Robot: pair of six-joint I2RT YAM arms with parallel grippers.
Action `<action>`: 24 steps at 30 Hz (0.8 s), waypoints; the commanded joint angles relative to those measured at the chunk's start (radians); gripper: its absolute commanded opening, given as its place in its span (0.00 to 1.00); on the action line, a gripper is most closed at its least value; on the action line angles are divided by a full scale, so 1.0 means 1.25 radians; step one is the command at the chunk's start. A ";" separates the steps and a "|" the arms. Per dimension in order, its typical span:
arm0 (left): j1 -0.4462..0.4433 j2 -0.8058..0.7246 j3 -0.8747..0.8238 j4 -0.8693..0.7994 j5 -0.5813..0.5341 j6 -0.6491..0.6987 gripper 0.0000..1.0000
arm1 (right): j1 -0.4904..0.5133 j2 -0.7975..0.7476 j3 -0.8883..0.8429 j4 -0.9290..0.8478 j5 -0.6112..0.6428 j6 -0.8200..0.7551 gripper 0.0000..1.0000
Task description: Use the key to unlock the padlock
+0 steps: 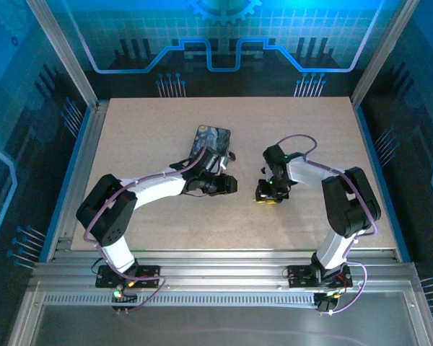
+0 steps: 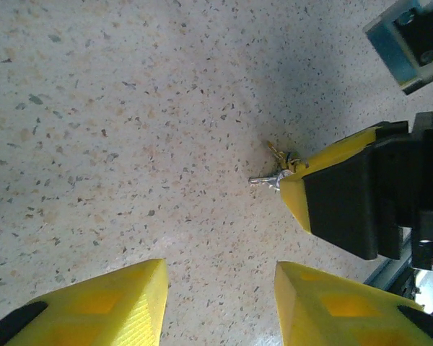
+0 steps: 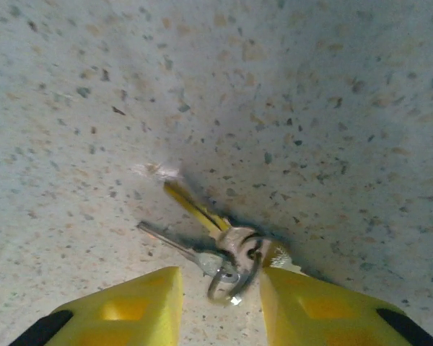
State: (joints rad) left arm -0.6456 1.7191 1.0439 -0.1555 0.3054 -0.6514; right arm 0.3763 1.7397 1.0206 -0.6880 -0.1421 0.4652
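A bunch of keys (image 3: 231, 252) lies flat on the speckled table: a silver key (image 3: 169, 240) and a brass key (image 3: 195, 205) joined on a small wire ring. My right gripper (image 3: 221, 272) is low over it and open, with the ring between the yellow fingertips and close against the right one. The left wrist view shows the keys (image 2: 270, 176) poking out from beside the right gripper's finger (image 2: 325, 169). My left gripper (image 2: 220, 267) is open over bare table a short way from them, nothing between its fingers. The padlock is out of view.
A dark blue swirl-patterned tin (image 1: 212, 141) lies behind the left gripper (image 1: 229, 185), partly covered by that arm's wrist. The right gripper (image 1: 265, 194) is just to the right of the left one. Metal frame rails border the table (image 1: 151, 122).
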 commanded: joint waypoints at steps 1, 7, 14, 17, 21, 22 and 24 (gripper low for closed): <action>0.009 -0.037 -0.019 -0.014 -0.013 0.020 0.44 | 0.014 0.034 0.013 -0.023 0.041 0.026 0.29; 0.015 -0.054 -0.042 -0.018 -0.019 0.023 0.44 | 0.005 0.056 -0.006 -0.012 0.027 0.043 0.14; 0.016 -0.058 -0.053 -0.008 -0.008 0.017 0.44 | -0.028 0.046 -0.034 0.043 -0.073 0.045 0.00; 0.013 -0.043 -0.051 0.010 0.013 0.006 0.44 | -0.054 0.020 -0.061 0.092 -0.162 0.064 0.00; 0.003 -0.010 -0.036 0.045 0.045 -0.021 0.44 | -0.101 -0.020 -0.108 0.190 -0.303 0.124 0.00; 0.001 -0.002 -0.031 0.054 0.048 -0.028 0.44 | -0.106 -0.027 -0.108 0.200 -0.316 0.130 0.00; -0.004 0.018 -0.019 0.083 0.064 -0.046 0.43 | -0.109 -0.031 -0.108 0.208 -0.340 0.132 0.00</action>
State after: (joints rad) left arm -0.6411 1.7000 0.9939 -0.1062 0.3340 -0.6682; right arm 0.2478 1.7260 0.8989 -0.4873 -0.4557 0.5884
